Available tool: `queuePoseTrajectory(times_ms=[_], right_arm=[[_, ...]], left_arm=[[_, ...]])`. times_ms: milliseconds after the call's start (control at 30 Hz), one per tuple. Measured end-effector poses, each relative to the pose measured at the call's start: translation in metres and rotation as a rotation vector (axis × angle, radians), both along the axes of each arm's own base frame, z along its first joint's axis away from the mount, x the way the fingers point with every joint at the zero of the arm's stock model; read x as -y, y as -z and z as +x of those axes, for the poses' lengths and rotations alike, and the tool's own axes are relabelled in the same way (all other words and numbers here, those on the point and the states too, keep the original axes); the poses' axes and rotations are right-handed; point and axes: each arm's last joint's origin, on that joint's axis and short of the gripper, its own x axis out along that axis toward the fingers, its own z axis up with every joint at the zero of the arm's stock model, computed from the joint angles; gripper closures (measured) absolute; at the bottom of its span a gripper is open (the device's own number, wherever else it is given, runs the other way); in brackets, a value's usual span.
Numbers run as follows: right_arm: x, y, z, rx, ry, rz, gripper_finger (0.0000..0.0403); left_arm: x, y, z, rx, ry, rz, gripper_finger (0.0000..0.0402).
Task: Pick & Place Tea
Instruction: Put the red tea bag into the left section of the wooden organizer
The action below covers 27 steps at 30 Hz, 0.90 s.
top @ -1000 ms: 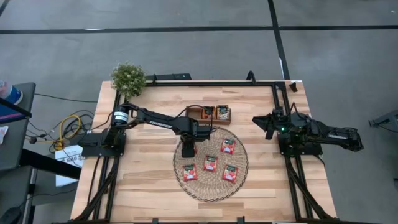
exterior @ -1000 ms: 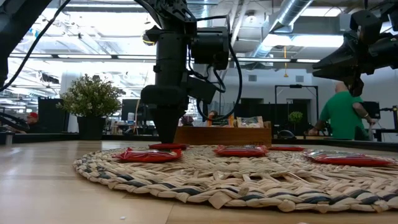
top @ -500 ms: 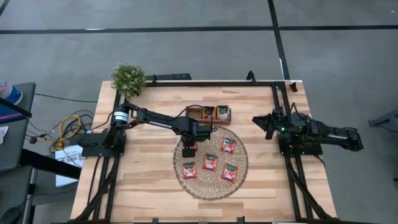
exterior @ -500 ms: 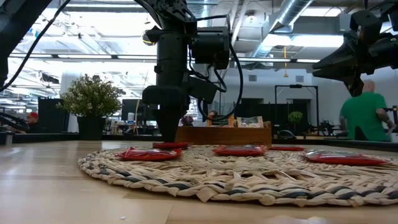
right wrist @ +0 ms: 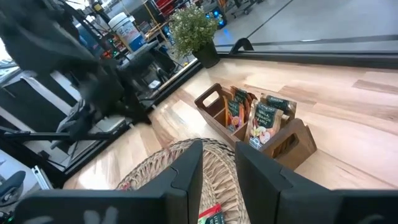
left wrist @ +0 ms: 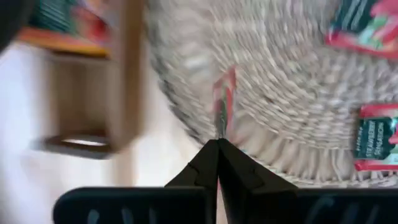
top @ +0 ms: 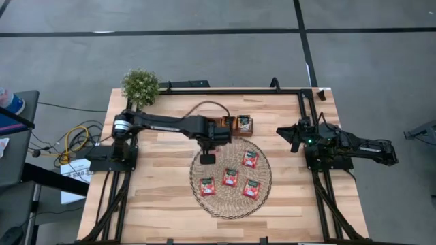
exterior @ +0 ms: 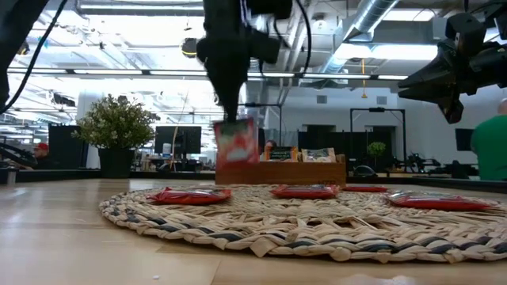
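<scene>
A round woven mat (top: pixel 230 204) lies mid-table with several red tea sachets (top: pixel 230 177) flat on it. My left gripper (top: pixel 208 144) hangs over the mat's far left part, shut on one more red sachet (exterior: pixel 235 142), which shows edge-on in the left wrist view (left wrist: pixel 222 99). The wooden tray (top: pixel 228 125) stands just beyond the mat, with sachets upright in its slots (right wrist: pixel 264 121). My right gripper (right wrist: pixel 217 180) waits open at the table's right side (top: pixel 293 136), above the surface. My left gripper pinches the red sachet's upper edge (left wrist: pixel 219 127) between its two fingers. The fingers come from above and point down. The sachet hangs upright below the fingers (exterior: pixel 228 111), lifted clear of the mat.
A potted plant (top: pixel 140 85) stands at the table's far left corner. Bare wood lies near and left of the mat (top: pixel 157 197). A person in a green top (exterior: pixel 493 146) is in the room beyond the table.
My left gripper has taken hold of a red sachet that lay on the mat's far left part and has gone straight up with it. The sachet, flat on the mat before, now hangs upright and clear of it.
</scene>
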Motion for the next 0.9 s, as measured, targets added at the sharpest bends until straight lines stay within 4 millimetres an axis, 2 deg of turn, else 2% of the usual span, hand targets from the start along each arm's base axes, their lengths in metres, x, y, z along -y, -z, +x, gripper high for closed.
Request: queuePoseTrajectory(times_ms=[133, 300, 700, 900], right_arm=[[0.000, 0.000, 0.000, 0.001, -0.001, 0.000, 0.0316], [0.000, 0.000, 0.000, 0.001, 0.000, 0.001, 0.0316], [0.000, 0.000, 0.000, 0.010, 0.005, 0.025, 0.0316], [0.000, 0.000, 0.000, 0.009, 0.005, 0.025, 0.0316]], left_arm=[[-0.008, -0.035, -0.004, 0.075, 0.018, 0.076, 0.0401], [-0.025, -0.056, -0.007, 0.112, 0.047, 0.174, 0.0401], [-0.079, -0.057, -0.007, 0.120, 0.062, 0.260, 0.0401], [-0.099, -0.051, -0.010, 0.100, 0.026, 0.252, 0.0401]])
